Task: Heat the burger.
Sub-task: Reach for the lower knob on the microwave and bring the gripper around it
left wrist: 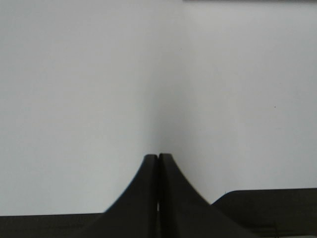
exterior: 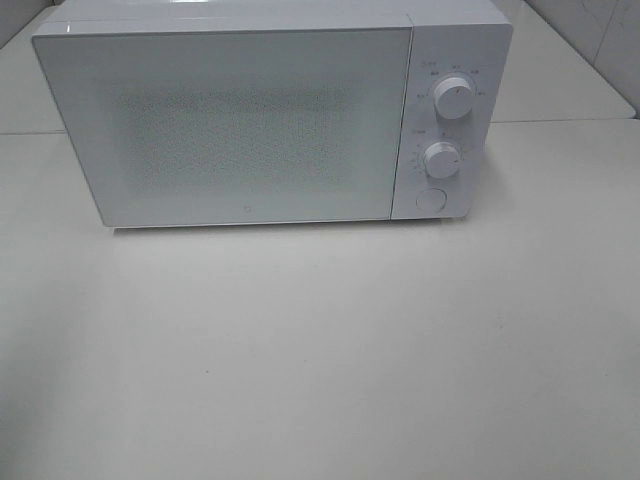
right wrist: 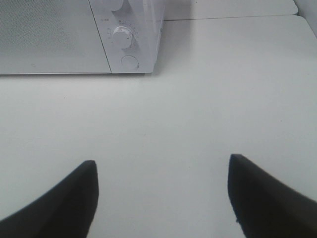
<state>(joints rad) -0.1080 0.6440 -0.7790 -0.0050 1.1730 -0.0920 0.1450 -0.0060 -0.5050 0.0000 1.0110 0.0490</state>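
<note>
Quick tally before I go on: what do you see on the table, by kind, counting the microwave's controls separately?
Microwave: 1, door shut
Knobs: 2
Round button: 1
Burger: 0 in view
Total: 4

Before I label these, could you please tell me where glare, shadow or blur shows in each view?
Exterior high: even light, a shadow under the microwave, its dial labels too blurred to read. Left wrist: the shut left claw is a dark silhouette on washed-out white. Right wrist: the open right claw is dark, soft-edged.
</note>
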